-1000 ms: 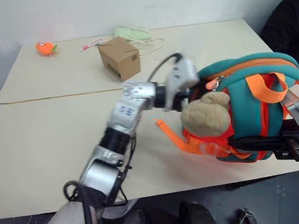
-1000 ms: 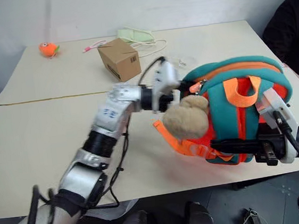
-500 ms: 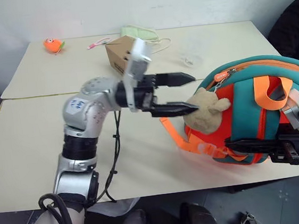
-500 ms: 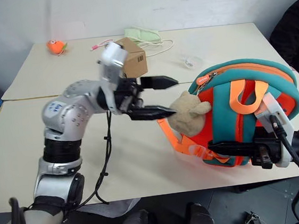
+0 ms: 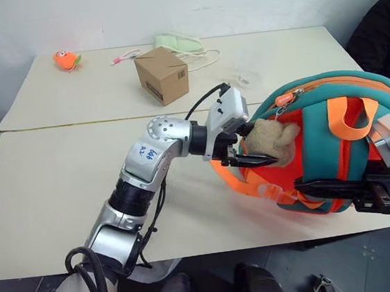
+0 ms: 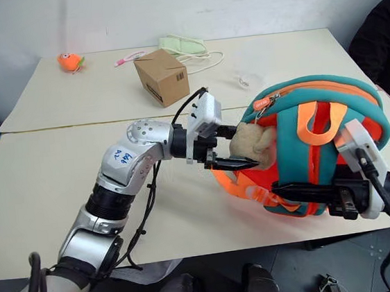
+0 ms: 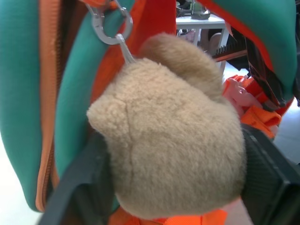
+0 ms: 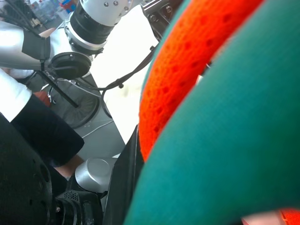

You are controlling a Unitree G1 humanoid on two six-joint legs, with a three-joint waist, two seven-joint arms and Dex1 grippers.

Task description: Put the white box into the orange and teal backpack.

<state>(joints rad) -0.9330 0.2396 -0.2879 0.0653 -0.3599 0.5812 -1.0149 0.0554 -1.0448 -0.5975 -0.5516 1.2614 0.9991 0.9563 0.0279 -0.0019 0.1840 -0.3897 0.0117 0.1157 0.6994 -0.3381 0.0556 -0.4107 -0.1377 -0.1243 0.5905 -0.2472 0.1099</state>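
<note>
Left pincer [image 5: 255, 150] is closing around backpack's [image 5: 334, 138] plush toy [image 5: 272, 140].

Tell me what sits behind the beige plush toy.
Behind the plush toy, between the left gripper's fingers, is the backpack's orange front with teal trim and a metal ring. The backpack's inside is covered.

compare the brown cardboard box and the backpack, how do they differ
The brown cardboard box is small, stiff and cube-shaped; the backpack is larger, puffy and orange with teal trim. The box stands alone, untouched, while the backpack has the left gripper at its plush toy. Only the box rests on the table.
</note>
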